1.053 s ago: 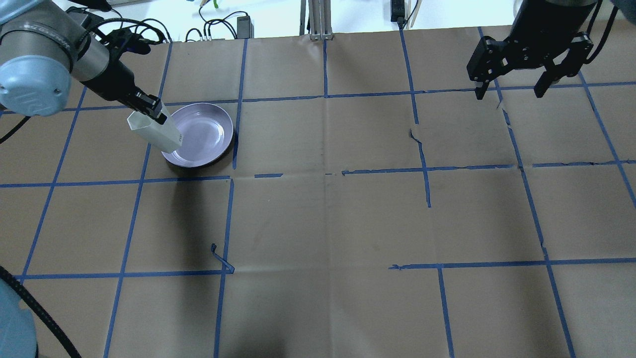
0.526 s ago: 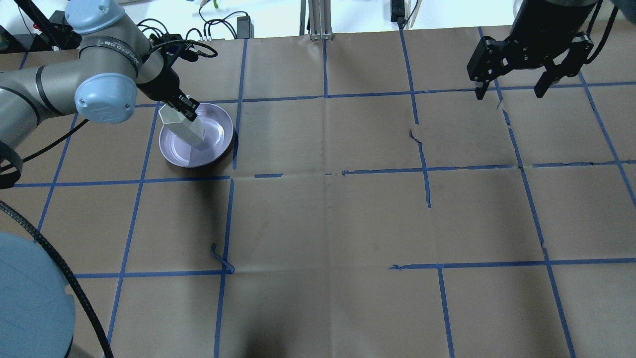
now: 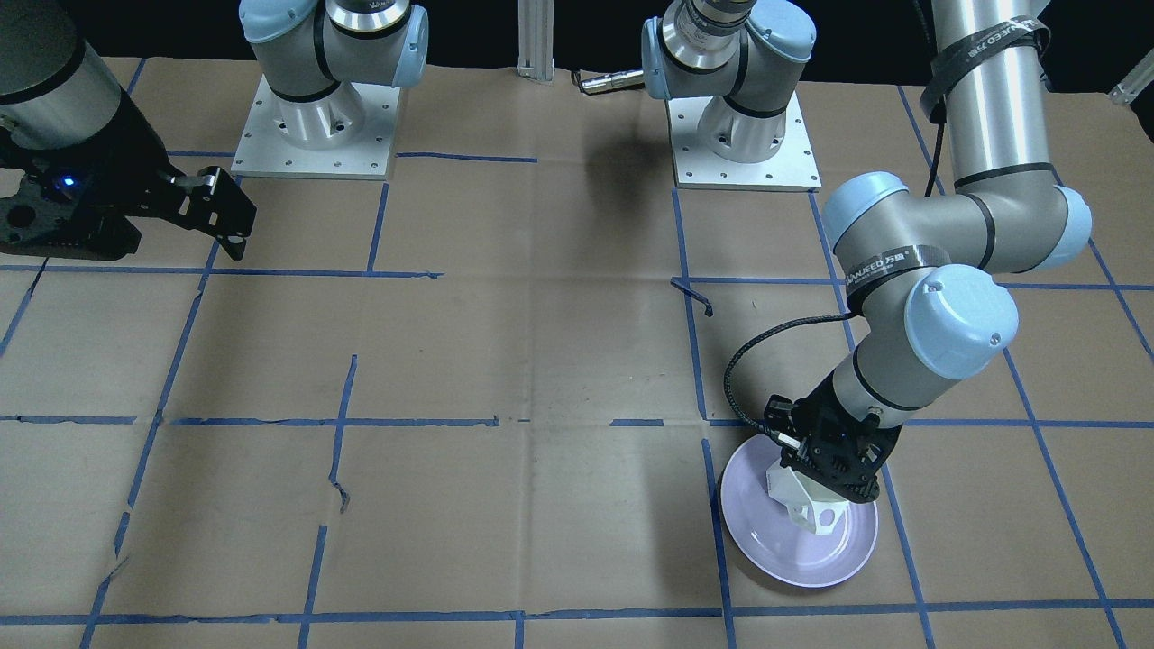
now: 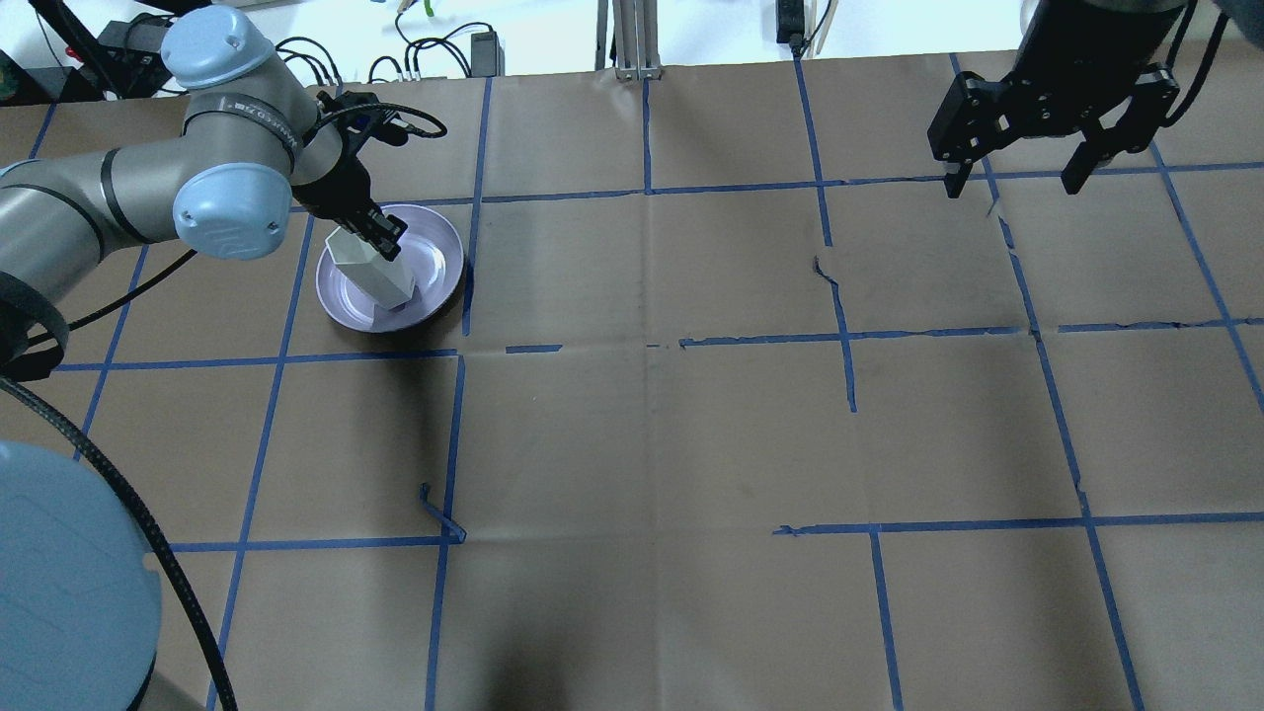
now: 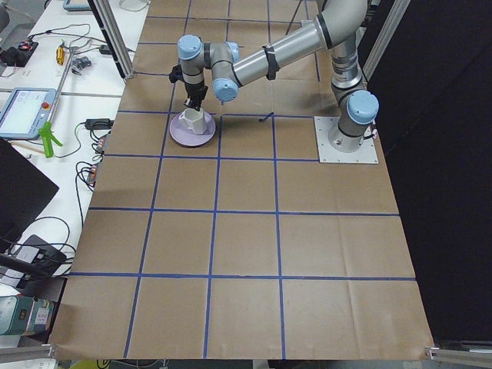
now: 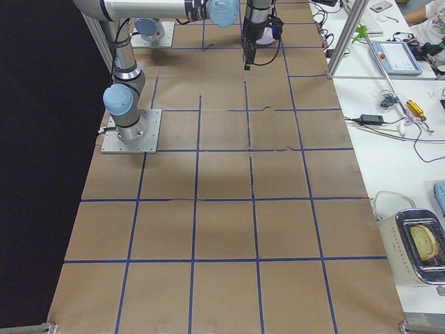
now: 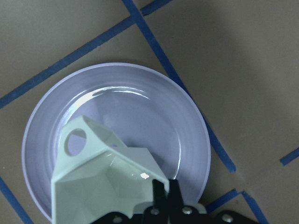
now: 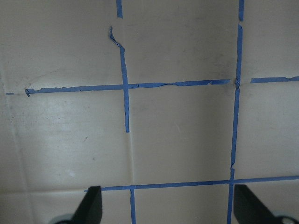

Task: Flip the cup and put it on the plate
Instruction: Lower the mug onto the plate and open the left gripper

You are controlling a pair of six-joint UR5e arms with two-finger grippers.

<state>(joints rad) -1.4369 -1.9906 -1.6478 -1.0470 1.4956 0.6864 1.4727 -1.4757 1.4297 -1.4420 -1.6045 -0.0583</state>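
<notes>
- White and faceted, the cup (image 4: pixel 375 269) hangs just below the left pincer (image 4: pixel 383 235). The pincer is pinching one wall of the cup's rim. In the left wrist view you can see one finger inside the mouth and the other outside it, closed on that wall.
- The hexagonal mouth faces up toward the wrist and the narrow base points down, away from the pincer. The handle sits on the side of the cup farthest from the fingers. I judge the flip to be done.
- The lavender plate (image 4: pixel 434 247) lies directly beneath the pincer. The cup's base is inside its rim, over the shallow well and a little off centre. That puts you well into the placing step.
- The cup leans rather than standing straight, with its mouth tipped toward the arm's side.
- You cannot tell from these views whether the base already rests on the plate or hovers just above it.
- What looks left to do is to square the cup up, settle its base flat, spread the fingers and lift clear without dragging the rim.
- A release while the cup is tilted could let it tip onto its side.
- The right pincer (image 4: pixel 1015 183) is spread wide and holds nothing. It hangs well apart from the cup, across the table over the brown paper (image 4: pixel 642 444), and seems to have no part in this step.
</notes>
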